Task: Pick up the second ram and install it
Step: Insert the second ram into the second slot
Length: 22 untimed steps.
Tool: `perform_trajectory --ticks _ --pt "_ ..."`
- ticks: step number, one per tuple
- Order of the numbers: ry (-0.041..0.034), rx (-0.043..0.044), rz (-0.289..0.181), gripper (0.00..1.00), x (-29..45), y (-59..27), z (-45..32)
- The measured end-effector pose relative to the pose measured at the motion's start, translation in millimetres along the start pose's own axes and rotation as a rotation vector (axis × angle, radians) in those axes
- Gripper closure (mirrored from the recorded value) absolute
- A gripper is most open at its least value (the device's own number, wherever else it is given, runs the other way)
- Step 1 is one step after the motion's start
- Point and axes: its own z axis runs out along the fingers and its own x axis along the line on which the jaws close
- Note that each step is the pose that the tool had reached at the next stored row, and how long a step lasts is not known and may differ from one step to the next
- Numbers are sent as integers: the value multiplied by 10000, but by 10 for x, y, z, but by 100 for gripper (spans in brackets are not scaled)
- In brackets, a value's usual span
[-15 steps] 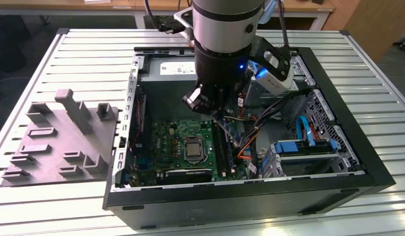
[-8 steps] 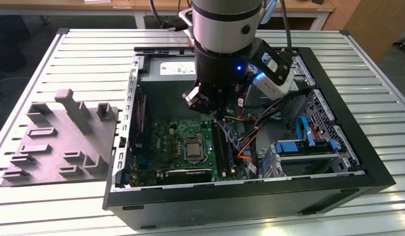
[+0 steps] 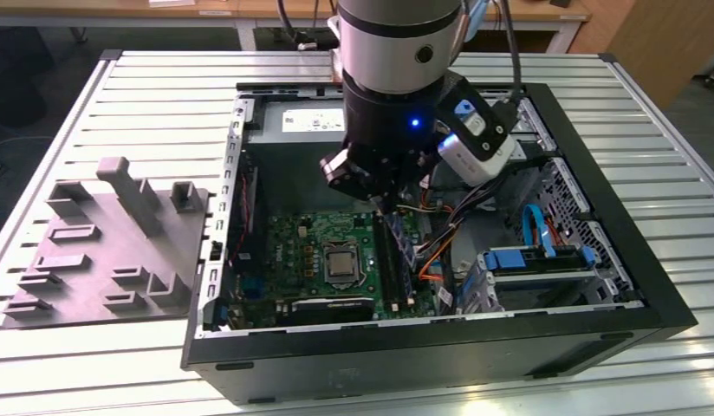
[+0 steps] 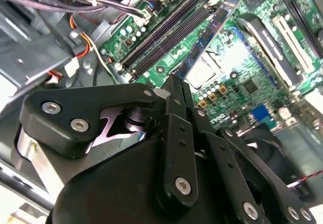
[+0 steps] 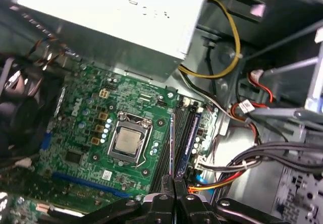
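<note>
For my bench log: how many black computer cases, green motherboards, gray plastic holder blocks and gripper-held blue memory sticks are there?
Black computer case: 1
Green motherboard: 1
Gray plastic holder block: 1
Blue memory stick held by the gripper: 1
Total: 4

Open black PC case (image 3: 450,351) lay on slatted metal table (image 3: 634,78). Green motherboard (image 3: 294,247) inside, bare CPU (image 3: 337,263) seated on it, silver power supply (image 5: 116,12) beside it. Gray holder block (image 3: 103,251) sat by case, on the exterior view's left.

We can read "DELL" on the motherboard; the marks on the power supply (image 5: 116,22) are illegible to us.
</note>
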Motion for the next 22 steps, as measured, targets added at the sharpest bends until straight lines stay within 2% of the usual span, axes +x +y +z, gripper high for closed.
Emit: perform_trajectory --ticks 8,13,14,15,16,18,19,22 --pt "-40 132 1376 88 1 -1 7" --pt "-40 133 1393 88 1 0 7" --pt "-10 125 1396 88 0 0 8" --pt "76 106 1401 88 -3 0 9" --pt "195 81 1406 88 -8 -2 10" --pt "541 9 1421 88 -23 -7 12" --pt "637 -11 1425 88 -25 -8 12" --pt "654 -13 1427 88 -25 -8 12"
